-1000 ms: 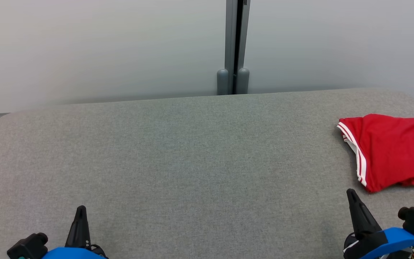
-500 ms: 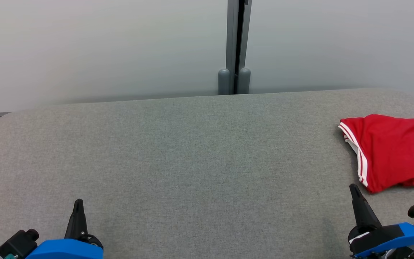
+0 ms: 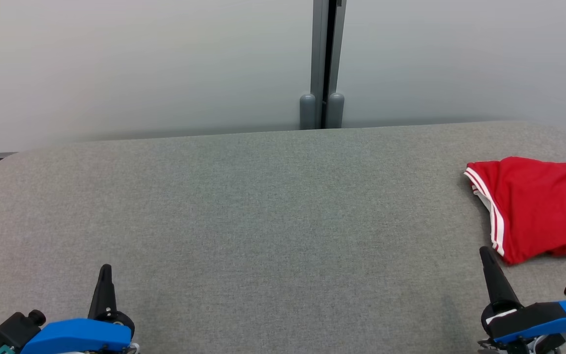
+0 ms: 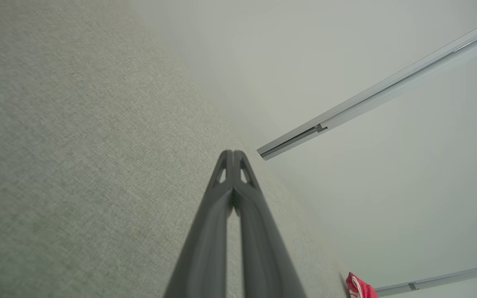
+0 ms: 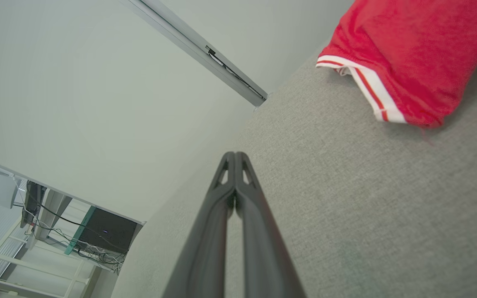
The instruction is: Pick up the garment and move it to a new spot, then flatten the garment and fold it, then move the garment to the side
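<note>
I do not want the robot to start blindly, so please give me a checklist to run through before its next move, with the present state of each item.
1. Red garment lies on the grey table, at the robot's right: ok.
2. Whole garment inside the head view: not ok, the picture edge cuts it.
3. Right gripper is apart from the garment: ok.
4. Right gripper open for a grasp: not ok, it is shut.
5. Left gripper empty: ok, shut on nothing.
6. Garment flat or folded: cannot tell.
</note>
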Tool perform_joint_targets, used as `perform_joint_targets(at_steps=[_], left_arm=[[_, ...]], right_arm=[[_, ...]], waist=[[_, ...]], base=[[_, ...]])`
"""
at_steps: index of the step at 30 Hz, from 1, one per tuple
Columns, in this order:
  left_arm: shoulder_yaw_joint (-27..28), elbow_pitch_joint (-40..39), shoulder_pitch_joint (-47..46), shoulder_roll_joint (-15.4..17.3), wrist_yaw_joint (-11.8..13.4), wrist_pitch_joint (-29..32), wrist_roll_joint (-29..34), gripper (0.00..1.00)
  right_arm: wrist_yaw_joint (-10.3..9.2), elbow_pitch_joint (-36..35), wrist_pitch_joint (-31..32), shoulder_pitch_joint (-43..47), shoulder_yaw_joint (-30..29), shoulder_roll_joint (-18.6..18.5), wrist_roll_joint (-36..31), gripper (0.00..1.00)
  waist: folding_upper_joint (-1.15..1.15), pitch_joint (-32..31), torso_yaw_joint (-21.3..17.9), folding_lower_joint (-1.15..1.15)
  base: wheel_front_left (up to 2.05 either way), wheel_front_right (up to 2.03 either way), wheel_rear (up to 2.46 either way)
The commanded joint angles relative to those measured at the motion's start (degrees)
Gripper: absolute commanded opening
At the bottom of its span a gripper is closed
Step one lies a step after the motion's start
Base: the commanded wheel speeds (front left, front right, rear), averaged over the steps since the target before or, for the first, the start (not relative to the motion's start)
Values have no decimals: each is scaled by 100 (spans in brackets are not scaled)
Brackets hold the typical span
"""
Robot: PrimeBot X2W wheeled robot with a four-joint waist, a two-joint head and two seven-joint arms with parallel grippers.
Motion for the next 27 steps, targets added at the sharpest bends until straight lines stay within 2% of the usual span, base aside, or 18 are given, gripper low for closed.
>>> perform_joint_targets(at_steps=[1, 27], left_arm=[[44, -97, -185, -2, -37, 49, -173, 0], [275, -244, -306, -141, -86, 451, -1443, 0]], right_arm=[[2, -35, 31, -152, -37, 1, 219, 0], [3, 29, 231, -288, -120, 53, 1715, 0]], waist=[[0, 0, 3, 0], [0, 5, 41, 0]], base=[[0, 0, 0], [0, 0, 0]])
